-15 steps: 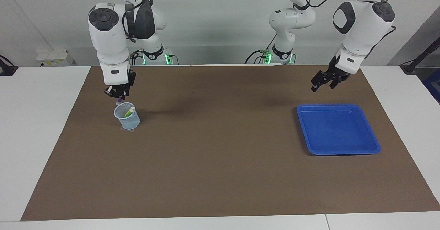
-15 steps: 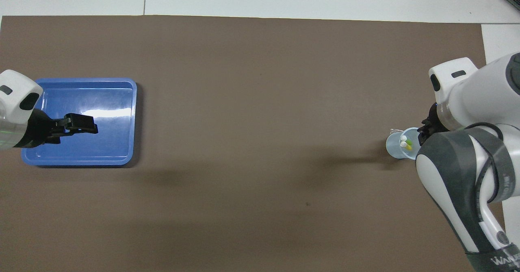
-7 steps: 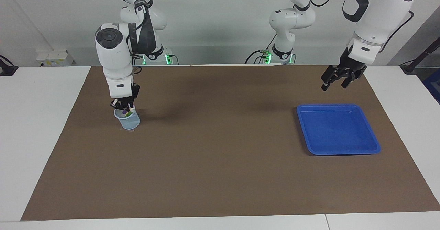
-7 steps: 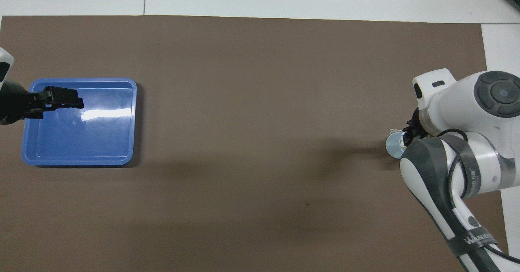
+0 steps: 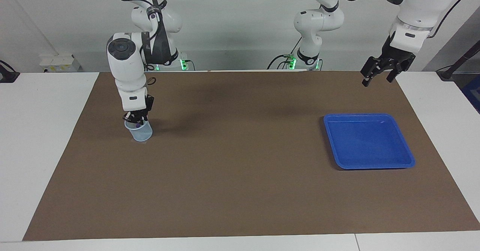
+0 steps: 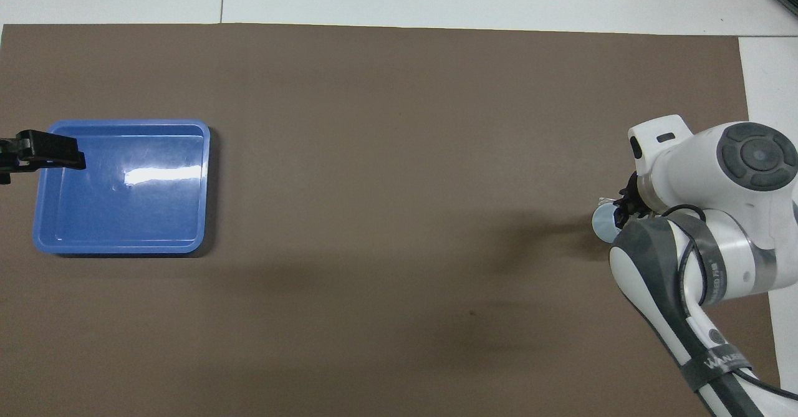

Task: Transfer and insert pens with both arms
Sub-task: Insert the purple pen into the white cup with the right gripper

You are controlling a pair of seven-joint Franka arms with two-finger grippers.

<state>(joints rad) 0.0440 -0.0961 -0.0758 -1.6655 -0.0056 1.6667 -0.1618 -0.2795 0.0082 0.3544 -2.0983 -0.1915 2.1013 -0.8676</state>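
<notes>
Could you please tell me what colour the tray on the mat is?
The tray is bright blue; the facing view shows it best.

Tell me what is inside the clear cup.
The right gripper sits at the mouth of the clear cup, lowering a purple pen into it. The gripper covers the rest of the inside; no other pens show now.
</notes>
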